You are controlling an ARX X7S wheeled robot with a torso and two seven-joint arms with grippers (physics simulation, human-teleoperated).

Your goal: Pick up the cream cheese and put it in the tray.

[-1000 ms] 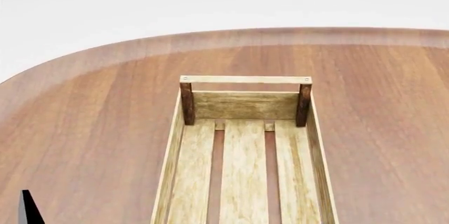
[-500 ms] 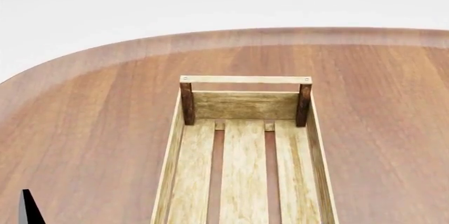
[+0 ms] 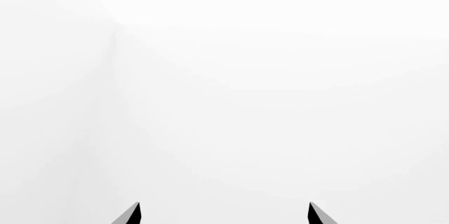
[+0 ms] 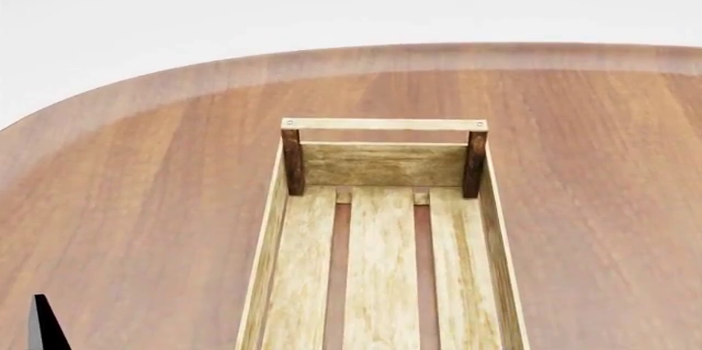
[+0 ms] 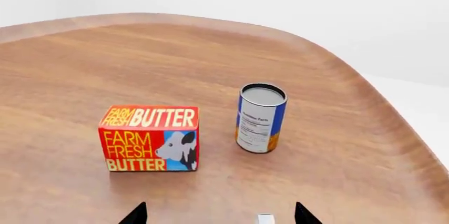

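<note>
**Reach for the cream cheese not yet made; tray stands empty**

One wooden surface (image 4: 143, 202) carries everything. On it, one tray (image 4: 272, 235) of light wood lies lengthwise in the head view, its slatted bottom bare, so the placing step is not begun. The right wrist view shows one butter box (image 5: 149, 138) and, just beside it but apart, one upright can (image 5: 260, 117).

The cream cheese is probably the small white sliver (image 5: 264, 218) at the picture's edge in the right wrist view, between the right gripper's (image 5: 220, 214) dark tips; too little shows to be sure. It is nowhere in the head view.

The step in hand looks like the approach. The right fingers stand apart, holding nothing. The left gripper (image 3: 223, 214) faces blank white, its fingers also apart and empty.

Next, I judge, the right arm must descend over that sliver and straddle it squarely, clear of the butter box.
</note>
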